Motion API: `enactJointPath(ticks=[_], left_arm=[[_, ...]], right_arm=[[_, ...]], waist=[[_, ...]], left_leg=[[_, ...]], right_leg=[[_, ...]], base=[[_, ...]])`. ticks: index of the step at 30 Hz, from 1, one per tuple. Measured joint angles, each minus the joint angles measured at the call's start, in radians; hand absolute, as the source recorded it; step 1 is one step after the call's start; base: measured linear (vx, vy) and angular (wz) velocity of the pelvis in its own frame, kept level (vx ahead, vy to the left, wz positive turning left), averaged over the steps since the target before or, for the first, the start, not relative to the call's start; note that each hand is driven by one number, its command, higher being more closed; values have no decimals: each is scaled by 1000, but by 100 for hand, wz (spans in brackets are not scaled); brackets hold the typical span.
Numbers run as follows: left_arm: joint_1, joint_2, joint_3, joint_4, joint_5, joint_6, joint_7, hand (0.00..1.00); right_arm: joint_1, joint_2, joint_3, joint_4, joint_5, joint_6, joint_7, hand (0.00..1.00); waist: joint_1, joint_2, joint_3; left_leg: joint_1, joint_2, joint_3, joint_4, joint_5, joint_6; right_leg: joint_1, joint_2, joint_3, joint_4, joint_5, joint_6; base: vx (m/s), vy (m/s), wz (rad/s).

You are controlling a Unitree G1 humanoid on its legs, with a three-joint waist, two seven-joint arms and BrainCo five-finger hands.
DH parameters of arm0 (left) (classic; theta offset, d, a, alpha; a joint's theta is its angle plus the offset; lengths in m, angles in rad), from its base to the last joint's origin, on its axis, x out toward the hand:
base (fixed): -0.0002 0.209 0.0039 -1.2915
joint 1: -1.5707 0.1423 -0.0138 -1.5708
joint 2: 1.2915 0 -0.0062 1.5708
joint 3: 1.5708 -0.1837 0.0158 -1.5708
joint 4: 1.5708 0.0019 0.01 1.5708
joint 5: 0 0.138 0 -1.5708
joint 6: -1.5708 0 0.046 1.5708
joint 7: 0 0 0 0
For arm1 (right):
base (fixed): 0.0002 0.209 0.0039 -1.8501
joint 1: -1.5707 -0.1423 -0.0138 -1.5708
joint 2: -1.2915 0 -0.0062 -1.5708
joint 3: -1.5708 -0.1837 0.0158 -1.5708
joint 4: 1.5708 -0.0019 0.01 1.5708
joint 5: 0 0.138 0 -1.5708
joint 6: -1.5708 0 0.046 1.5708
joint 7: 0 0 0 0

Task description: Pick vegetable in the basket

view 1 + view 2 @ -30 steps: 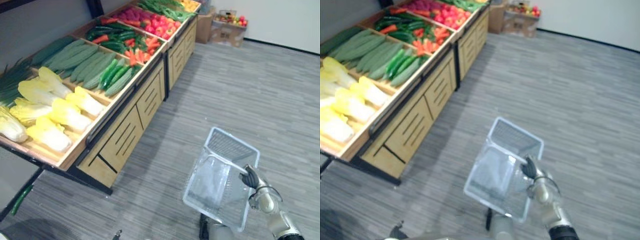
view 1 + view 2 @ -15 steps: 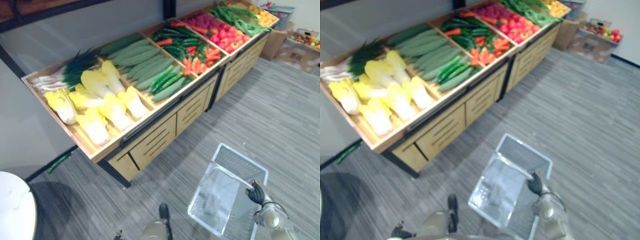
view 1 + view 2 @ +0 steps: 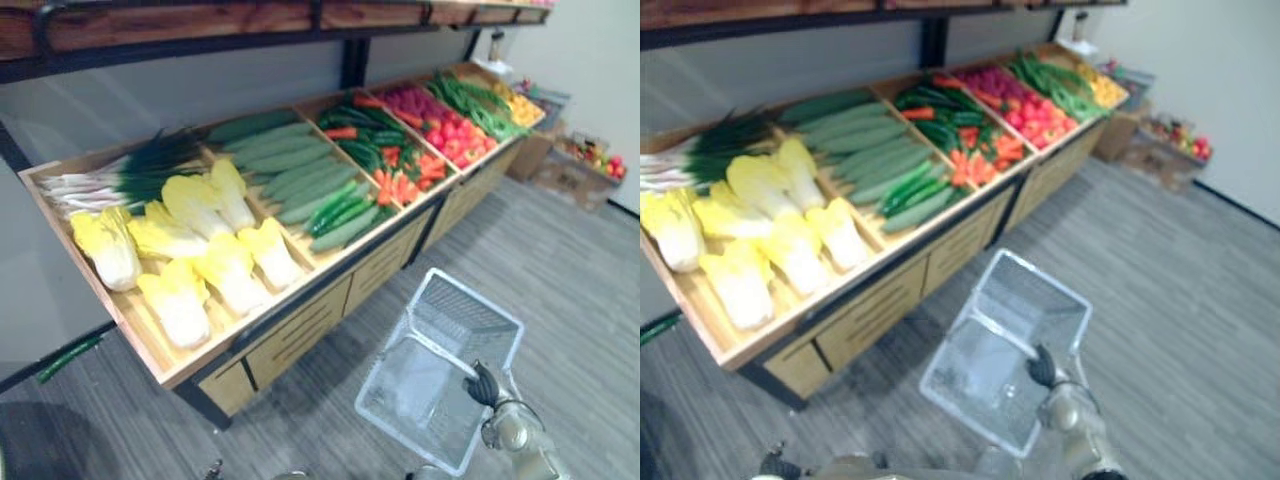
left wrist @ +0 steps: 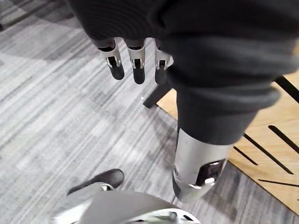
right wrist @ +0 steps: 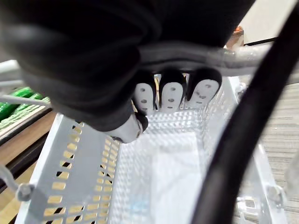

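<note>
- Vegetables (image 3: 300,190) lie in the compartments of a slanted wooden stand (image 3: 300,330), to the left of the basket and farther off. Pale yellow cabbages (image 3: 190,265) are at the near left, long green cucumbers (image 3: 860,145) in the middle, and carrots (image 3: 400,185) farther right.
- White mesh basket (image 3: 462,315) hangs over the grey floor (image 3: 570,260) at the near right, apart from the stand's front.
- Right hand (image 5: 172,95) carries the basket, fingers clenched round its handle (image 3: 445,353).
- Left hand (image 4: 137,58) hangs near the foot of the stand, fingers straight and released, grasping nothing.
</note>
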Motion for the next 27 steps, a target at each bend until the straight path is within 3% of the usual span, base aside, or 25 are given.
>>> enactJointPath(ticks=[1,3,6,8,9,10,11,13,17,21,27], left_arm=[[-2,-2,1,0,-1,-1,0,0],[-8,-20,3,0,-26,-1,0,0],[-20,-27,23,6,-28,-1,1,0],[-19,-18,37,7,-30,-1,4,0],[-26,-33,43,18,-37,-1,5,0],[-24,-47,44,17,-38,-3,5,0],[-22,-71,47,17,-39,-5,5,0],[-22,-88,77,17,-52,-9,8,0],[-43,-92,151,3,-178,-10,38,0],[-47,-118,158,-113,-240,-13,96,0],[-21,-163,206,-645,-258,-89,234,0]], right_arm=[[-5,0,-5,10,1,1,-1,100],[-15,0,-28,42,8,4,-4,100],[-32,1,-55,71,10,5,-14,100],[-17,5,-64,78,10,6,-15,100],[-9,-5,-94,109,10,7,-20,100],[-3,-9,-108,111,10,12,-16,100],[-4,-10,-136,127,12,22,-18,100],[-16,-11,-154,170,31,38,-19,100],[-4,-8,-171,190,47,44,-25,100],[18,4,-218,214,48,44,-50,100],[41,48,-264,223,48,34,-86,100]], waist=[[-3,1,1],[-8,20,7],[-7,34,17],[-6,13,12],[-7,44,11],[-4,62,4],[-4,100,-1],[-4,120,-4],[-20,112,-11],[-20,119,-13],[-20,122,-15]], left_leg=[[3,2,-14,0,0,-4],[5,22,-67,0,-3,-25],[2,47,-137,1,-16,-79],[11,50,-189,2,-36,-127],[20,89,-238,-3,-49,-165],[19,112,-240,-9,-44,-174],[20,153,-238,-25,-21,-201],[25,192,-234,-67,35,-223],[-53,212,-210,-95,156,-224],[-62,212,-79,-141,203,-214],[-64,197,-57,-175,196,-205]], right_leg=[[-9,10,5,-67,0,0],[-4,71,82,-411,17,19],[1,89,156,-659,91,52],[34,85,173,-705,153,73],[53,111,121,-669,191,54],[61,128,97,-669,179,42],[77,157,52,-669,158,20],[91,184,0,-670,144,0],[110,191,-131,-703,132,-31],[140,191,-201,-732,133,-32],[151,192,-215,-779,174,-18]], base=[[302,-196,74],[302,-252,68],[190,-262,67],[227,-513,96],[177,-460,100],[203,-404,103],[183,-289,65],[176,-316,68],[73,-243,87],[0,-60,61],[-54,31,8]])
